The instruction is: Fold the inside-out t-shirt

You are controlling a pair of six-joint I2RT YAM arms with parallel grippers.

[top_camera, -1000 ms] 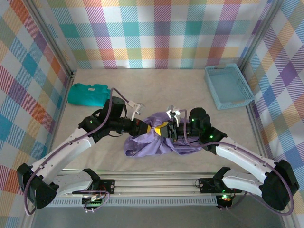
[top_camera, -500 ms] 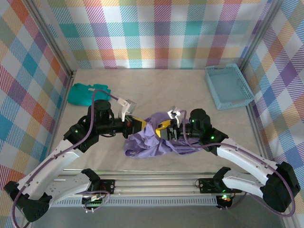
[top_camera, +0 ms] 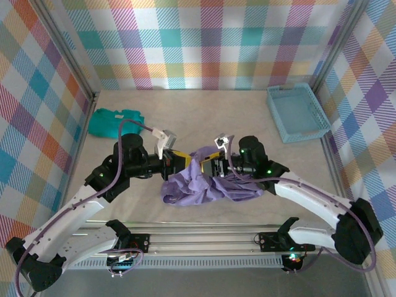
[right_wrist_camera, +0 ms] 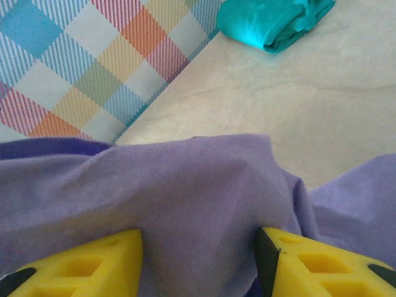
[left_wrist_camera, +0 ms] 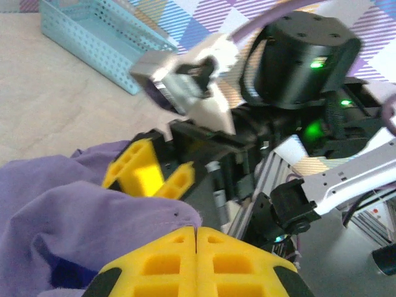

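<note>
Clearly no fold is made yet: the lavender-purple soft-fabric t-shirt (top_camera: 201, 185) lies as a crumpled heap well to the left of the light-blue perforated plastic basket (top_camera: 300, 111), and nearer the arm bases than the basket is. Farthest left of the basket lies a folded teal-green garment (top_camera: 114, 122), apart from the heap. Next comes the left gripper (top_camera: 180, 162), its yellow pads pressed together on a ridge of the shirt's cloth. Closer to the basket, the right gripper (top_camera: 211, 167) has its jaws apart; purple cloth bulges between its pads (right_wrist_camera: 93, 260) but is not clamped. I judge the step in hand to be a regrasp to open the bundle out. Next, the right gripper needs to close on a true edge, hem or shoulder, so both arms can draw apart and spread the shirt flat.
</note>
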